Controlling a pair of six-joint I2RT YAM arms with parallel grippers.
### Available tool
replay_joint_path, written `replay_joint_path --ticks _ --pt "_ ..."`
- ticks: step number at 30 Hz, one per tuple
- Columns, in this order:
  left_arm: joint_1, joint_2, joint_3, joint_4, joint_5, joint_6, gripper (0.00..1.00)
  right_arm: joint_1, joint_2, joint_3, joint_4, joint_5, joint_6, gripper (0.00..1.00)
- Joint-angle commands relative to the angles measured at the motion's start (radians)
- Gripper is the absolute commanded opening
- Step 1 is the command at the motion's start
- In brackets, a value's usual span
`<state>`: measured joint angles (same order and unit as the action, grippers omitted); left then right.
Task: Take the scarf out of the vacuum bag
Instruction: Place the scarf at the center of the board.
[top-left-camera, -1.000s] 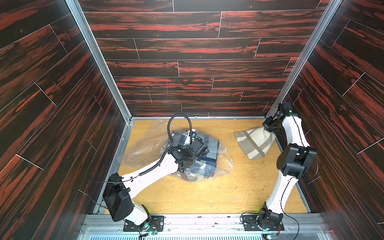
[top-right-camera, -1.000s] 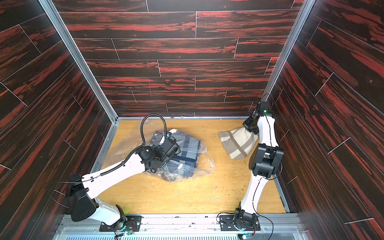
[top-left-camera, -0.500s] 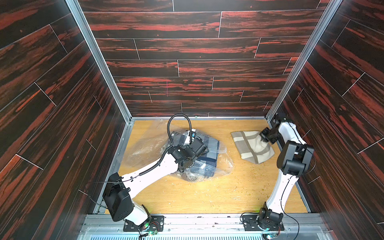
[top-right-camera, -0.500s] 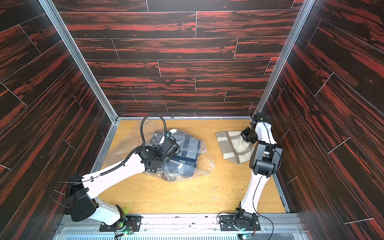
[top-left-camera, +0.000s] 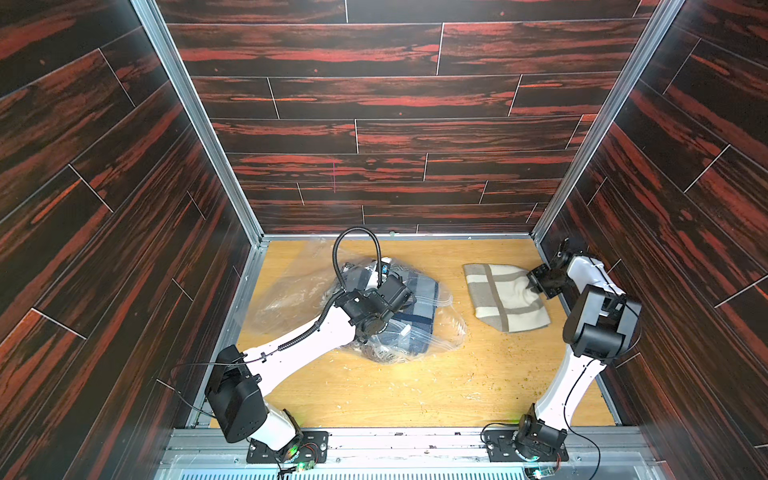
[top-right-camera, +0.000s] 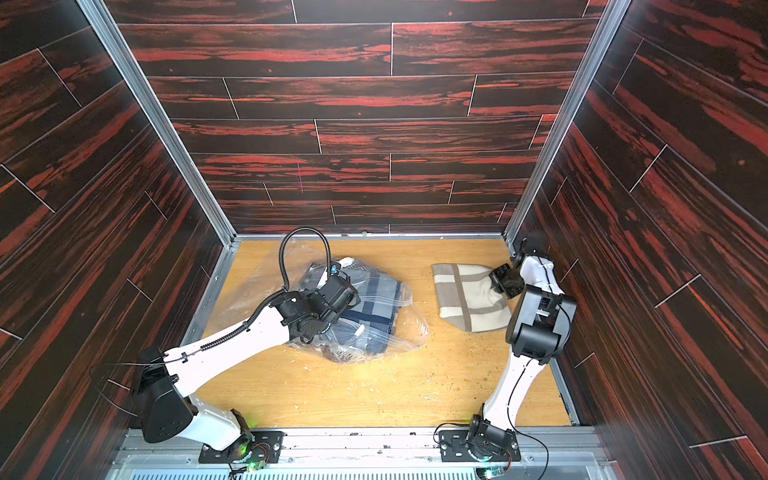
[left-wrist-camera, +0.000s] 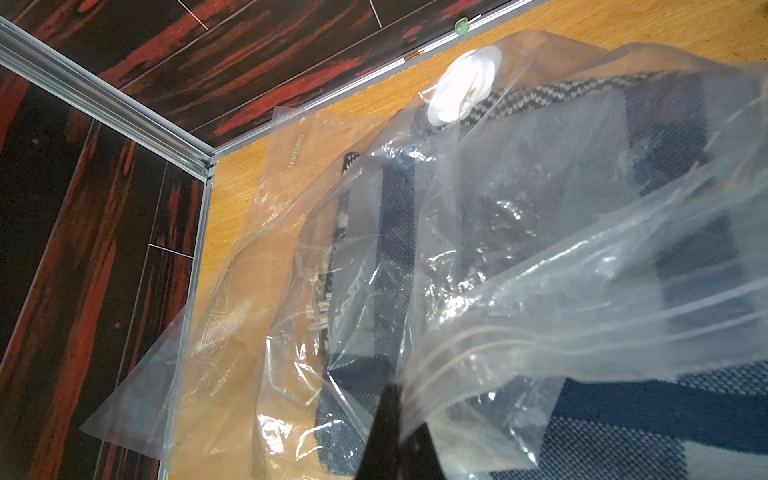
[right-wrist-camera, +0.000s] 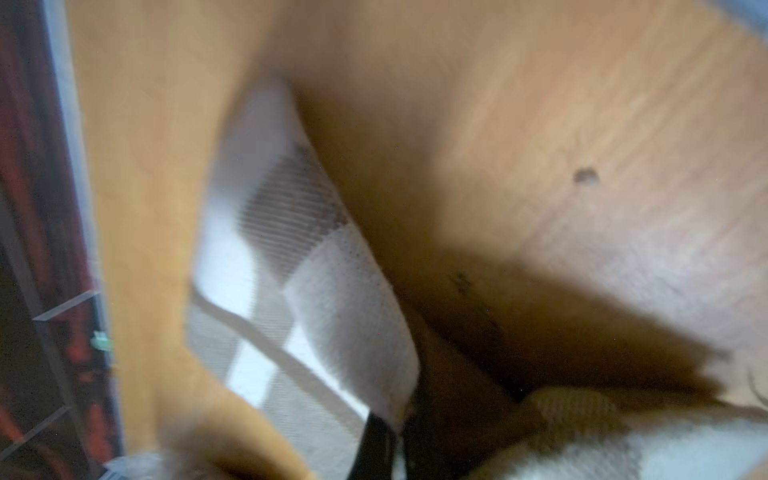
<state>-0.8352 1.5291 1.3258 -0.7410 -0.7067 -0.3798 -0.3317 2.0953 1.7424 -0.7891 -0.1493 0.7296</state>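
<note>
A: At the right claw's tips — what has changed?

B: Its jaws are pressed together on the edge of the scarf. A second ago the scarf hung lifted from them; now it slopes down to the table, spreading away from the claw.

A: And farther off?

B: Well beyond the scarf's far edge, the left claw pinches the zip edge of the vacuum bag, with a blue checked cloth inside. I judge the scarf is out — only letting go remains.
</note>
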Motion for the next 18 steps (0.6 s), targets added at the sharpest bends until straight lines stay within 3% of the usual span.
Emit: replay_joint_path --ticks 1,7,12,18 --pt "0.018 -0.041 -0.004 -0.026 -0.046 0.007 0.00 -0.012 0.061 0.105 -0.027 -0.019 0.048 0.00" --pt "0.018 -0.045 0.002 -0.037 -0.051 0.005 0.00 -0.018 0.146 0.237 -0.076 -0.029 0.090 0.00" --pt "0.018 -0.058 -0.002 -0.046 -0.058 -0.006 0.00 -0.036 0.142 0.218 -0.052 -0.016 0.126 0.00" --pt "0.018 -0.060 -0.007 -0.048 -0.063 -0.008 0.00 -0.024 0.223 0.327 -0.103 -0.085 0.080 0.00"
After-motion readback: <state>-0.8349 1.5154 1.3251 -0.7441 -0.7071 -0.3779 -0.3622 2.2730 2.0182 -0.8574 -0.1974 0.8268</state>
